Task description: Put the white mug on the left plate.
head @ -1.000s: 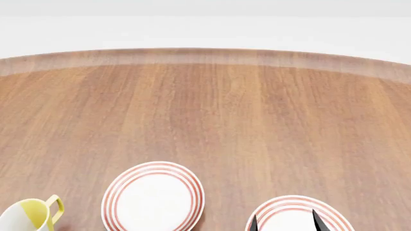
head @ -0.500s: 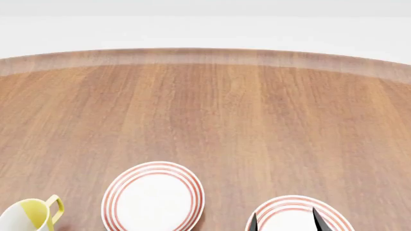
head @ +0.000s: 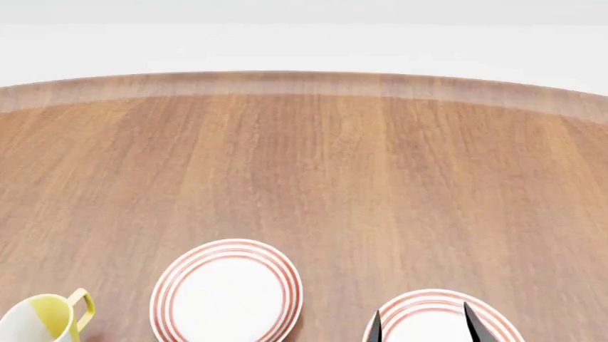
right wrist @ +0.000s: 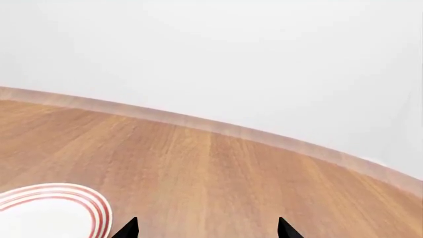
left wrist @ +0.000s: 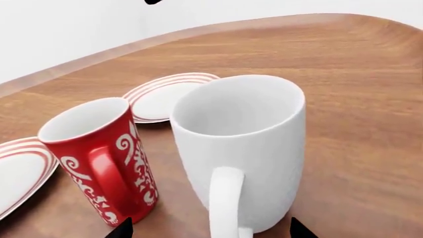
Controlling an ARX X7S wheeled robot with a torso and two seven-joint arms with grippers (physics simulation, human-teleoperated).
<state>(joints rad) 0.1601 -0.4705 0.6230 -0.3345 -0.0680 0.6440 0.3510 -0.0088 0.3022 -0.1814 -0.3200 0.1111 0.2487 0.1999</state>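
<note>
The white mug [left wrist: 244,148] stands upright on the wooden table, close in the left wrist view, with its loop handle turned toward the camera. My left gripper [left wrist: 210,230] is open. Its two dark fingertips [left wrist: 119,231] stand either side of the handle and do not touch it. The mug and the left gripper are out of the head view. The left plate [head: 226,293], white with red rings, lies bare at the near middle. My right gripper [head: 423,326] is open and empty over the right plate [head: 428,303]; it also shows in the right wrist view [right wrist: 207,229].
A red mug with white swirls [left wrist: 99,158] stands right beside the white mug. Two ringed plates [left wrist: 165,94] [left wrist: 17,173] lie behind it; I cannot tell which is which. A white-and-yellow mug [head: 40,319] stands at the near left. The table's curved far edge [head: 304,82] runs behind.
</note>
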